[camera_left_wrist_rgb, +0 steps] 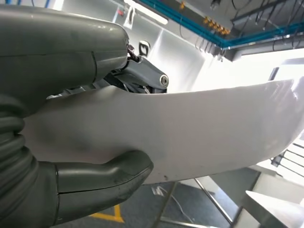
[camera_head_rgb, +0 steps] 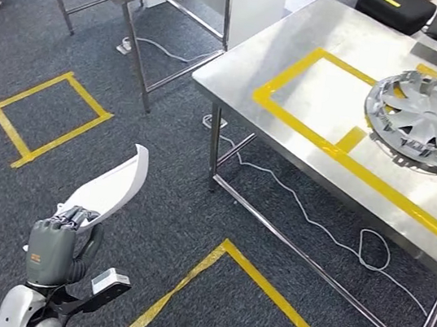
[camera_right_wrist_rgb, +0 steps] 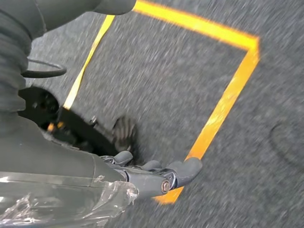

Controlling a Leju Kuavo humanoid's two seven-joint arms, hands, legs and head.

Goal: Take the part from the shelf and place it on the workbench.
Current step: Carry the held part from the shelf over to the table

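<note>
Left hand (camera_head_rgb: 52, 250) raised low at the head view's left, fingers curled over a white part (camera_head_rgb: 107, 188) — thumb (camera_left_wrist_rgb: 104, 178) pressed beneath it. Right hand (camera_right_wrist_rgb: 150, 175) hanging toward the floor — fingers loosely extended, nothing held.

Right robot hand (camera_right_wrist_rgb: 143, 173) hangs above dark grey carpet (camera_right_wrist_rgb: 165, 90), fingers (camera_right_wrist_rgb: 186, 170) loosely extended and holding nothing, over a blurred yellow tape square (camera_right_wrist_rgb: 215, 123).
</note>
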